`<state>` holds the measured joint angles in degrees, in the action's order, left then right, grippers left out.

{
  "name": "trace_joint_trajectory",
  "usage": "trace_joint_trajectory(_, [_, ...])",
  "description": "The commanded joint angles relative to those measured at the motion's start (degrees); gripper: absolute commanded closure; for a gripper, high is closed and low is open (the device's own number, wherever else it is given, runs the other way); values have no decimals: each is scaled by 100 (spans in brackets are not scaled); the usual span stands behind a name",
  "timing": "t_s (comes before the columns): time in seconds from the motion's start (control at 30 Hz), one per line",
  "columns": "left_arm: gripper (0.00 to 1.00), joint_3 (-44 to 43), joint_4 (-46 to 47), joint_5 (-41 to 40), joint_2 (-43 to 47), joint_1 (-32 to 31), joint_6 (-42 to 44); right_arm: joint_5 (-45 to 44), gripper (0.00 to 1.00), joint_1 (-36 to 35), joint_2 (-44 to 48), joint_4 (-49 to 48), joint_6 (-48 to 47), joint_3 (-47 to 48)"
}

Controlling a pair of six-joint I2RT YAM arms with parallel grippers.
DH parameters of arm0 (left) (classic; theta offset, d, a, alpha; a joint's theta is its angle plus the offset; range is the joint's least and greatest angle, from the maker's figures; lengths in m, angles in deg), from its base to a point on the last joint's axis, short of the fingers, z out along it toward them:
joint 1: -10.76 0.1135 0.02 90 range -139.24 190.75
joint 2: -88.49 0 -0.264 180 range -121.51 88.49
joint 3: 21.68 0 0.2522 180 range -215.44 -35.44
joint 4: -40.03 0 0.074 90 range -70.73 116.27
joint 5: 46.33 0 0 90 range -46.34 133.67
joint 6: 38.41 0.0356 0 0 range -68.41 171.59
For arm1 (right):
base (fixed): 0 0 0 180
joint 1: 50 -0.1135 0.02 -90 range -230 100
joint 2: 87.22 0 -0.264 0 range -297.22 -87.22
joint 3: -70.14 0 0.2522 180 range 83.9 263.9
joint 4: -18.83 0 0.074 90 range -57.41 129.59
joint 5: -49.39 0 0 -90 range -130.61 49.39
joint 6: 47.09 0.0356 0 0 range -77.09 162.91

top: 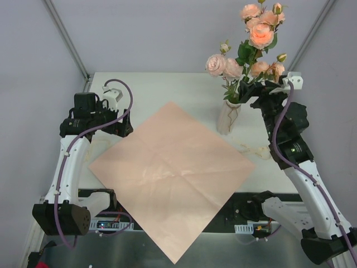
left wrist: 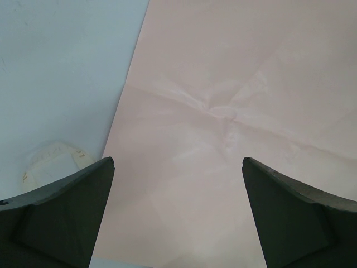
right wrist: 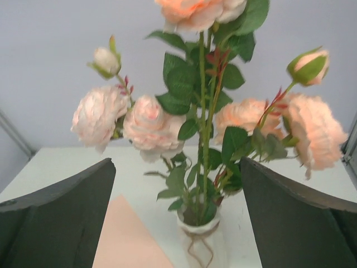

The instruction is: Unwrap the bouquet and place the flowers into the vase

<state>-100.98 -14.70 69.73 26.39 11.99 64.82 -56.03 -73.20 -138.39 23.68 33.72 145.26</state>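
- The left gripper [left wrist: 177, 163] hovers over the left corner of the pink paper [top: 173, 173]. Its jaws are spread wide and hold nothing, so it appears to be parked out of the way rather than working.
- The paper lies flat and fully unfolded as a diamond across the middle of the table [top: 167, 89]. Its creases show, and its near corner hangs over the table's near edge. It seems to be left where it was opened, wrapping nothing.
- The vase [top: 227, 118] stands upright just off the paper's far right side, toward the far right corner of the table. Sitting apart from the sheet, it gives the stems a clear drop.
- The flowers [top: 259, 36] stand in the vase with their stems down through its mouth. Blooms and buds fan out above it and lean slightly right. By the look of it, the task is barely begun.
- What looks like the cream ribbon [top: 257, 151] lies loose on the table near the right edge, just in front of the vase and clear of the flowers.
- The right gripper [right wrist: 177, 162] faces the bouquet at leaf height. Its jaws are wide apart on either side of the stems and touch none of them, so the hand is empty and the vase alone appears to hold the flowers up.
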Motion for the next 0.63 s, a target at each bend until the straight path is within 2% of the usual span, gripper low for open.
trace_joint_trajectory(0.0, [1,-249,-7,197,146,52,-110,828,4,-35,-85,1566,260,209])
trace_joint_trajectory(0.07, [1,-240,-7,206,164,61,-128,1216,4,-44,-138,1909,365,166])
trace_joint_trajectory(0.23, [1,-223,-7,197,225,70,-111,1199,4,-88,-296,2612,655,174])
trace_joint_trajectory(0.6, [1,-126,36,180,252,70,-251,997,4,-457,-595,2702,603,104])
